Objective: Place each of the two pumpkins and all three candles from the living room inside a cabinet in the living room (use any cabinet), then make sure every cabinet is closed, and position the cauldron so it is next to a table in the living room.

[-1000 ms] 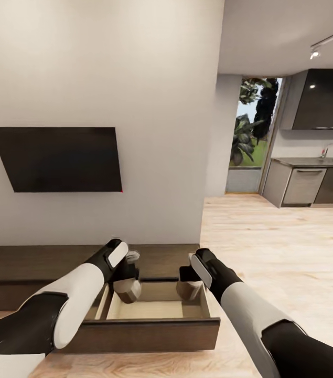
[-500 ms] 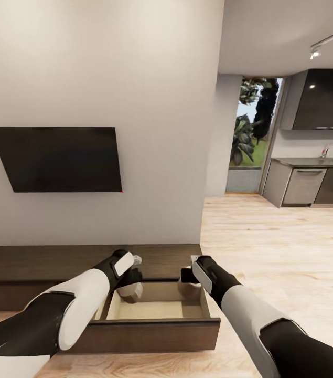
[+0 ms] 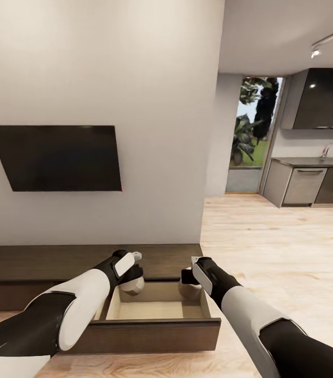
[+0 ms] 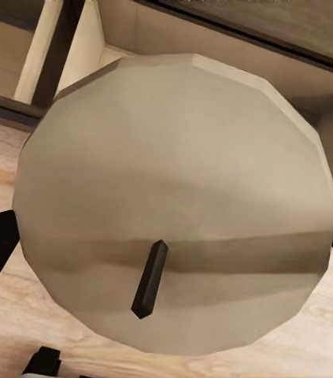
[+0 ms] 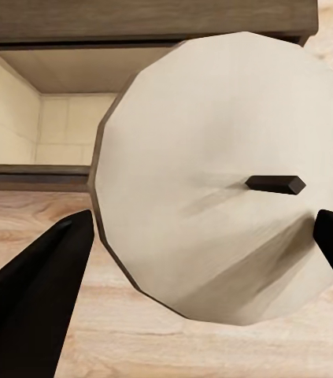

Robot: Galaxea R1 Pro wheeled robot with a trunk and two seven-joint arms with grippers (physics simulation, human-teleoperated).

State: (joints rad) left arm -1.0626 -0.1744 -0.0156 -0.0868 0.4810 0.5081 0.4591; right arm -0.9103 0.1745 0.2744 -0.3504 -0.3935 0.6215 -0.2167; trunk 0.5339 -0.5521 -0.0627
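Over the open cabinet (image 3: 150,328) drawer — left tool (image 3: 132,281) clamping one candle (image 4: 174,205), right tool (image 3: 189,286) pinching another candle (image 5: 221,181) — both hovering above the pale inside.

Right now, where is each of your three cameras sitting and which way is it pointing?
Head view: from the head, looking forward and down at the wall TV and the open drawer; both forearms show, each holding a candle over it.
Left wrist view: on the left arm, looking along the fingers at the wick end of its candle; dark finger edges show.
Right wrist view: on the right arm, facing its candle; both black fingers show.
Shared: the pale drawer inside appears in the head and right wrist views.
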